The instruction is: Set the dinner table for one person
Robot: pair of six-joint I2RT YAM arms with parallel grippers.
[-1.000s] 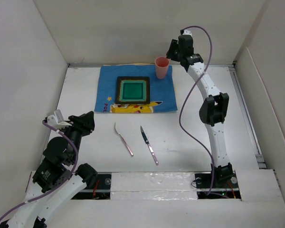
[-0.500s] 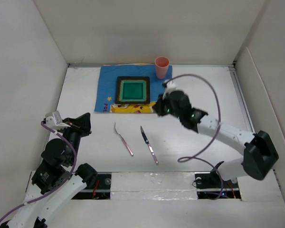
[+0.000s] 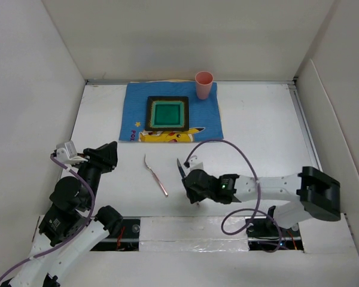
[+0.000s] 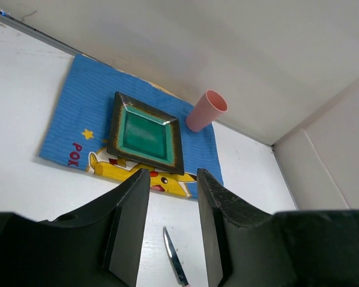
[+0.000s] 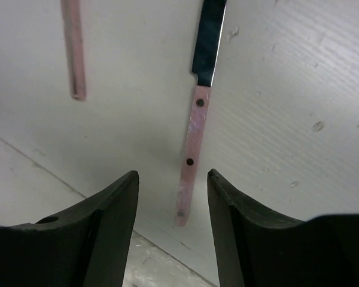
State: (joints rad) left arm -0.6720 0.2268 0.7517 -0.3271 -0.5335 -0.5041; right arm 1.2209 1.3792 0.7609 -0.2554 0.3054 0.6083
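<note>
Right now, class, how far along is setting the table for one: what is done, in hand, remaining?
Done: plate on the placemat, cup at its far right corner. In hand: the right gripper hovers open astride the knife handle, not gripping. Remaining: knife and the other utensil lie on the dinner table, off the placemat; left gripper open, empty.

Soft, even light from above fills all three views. The large flat matte white board surface (image 3: 257, 131) reads bright overhead but greys in the right wrist view. There the pink-handled steel knife (image 5: 192, 143) is sharp, while the right gripper (image 5: 172, 179) shows black fingers (image 5: 102, 227) that are dark and slightly blurred.
</note>
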